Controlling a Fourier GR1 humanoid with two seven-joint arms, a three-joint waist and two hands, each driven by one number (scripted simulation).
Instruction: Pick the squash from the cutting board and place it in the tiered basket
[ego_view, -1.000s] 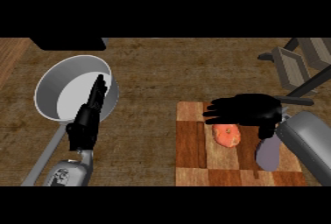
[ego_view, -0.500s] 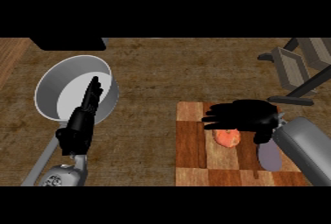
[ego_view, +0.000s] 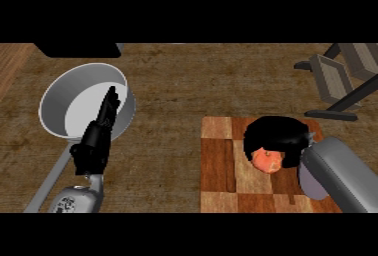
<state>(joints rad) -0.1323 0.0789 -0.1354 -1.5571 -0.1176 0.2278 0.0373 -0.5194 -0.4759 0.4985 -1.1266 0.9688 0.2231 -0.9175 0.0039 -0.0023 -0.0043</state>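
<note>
— Where was the squash (ego_view: 269, 161)?
— On the cutting board (ego_view: 221, 170), near the table's (ego_view: 192, 85) front right corner, partly under the right hand (ego_view: 277, 136).
— Did that hand have it?
— Its fingers were curled down over the squash's far side, closing on it.
— The left hand (ego_view: 100, 131)?
— Fingers straight, holding nothing, over a grey pan (ego_view: 55, 100) at the left. The tiered basket (ego_view: 343, 75) stood at the far right edge.
</note>
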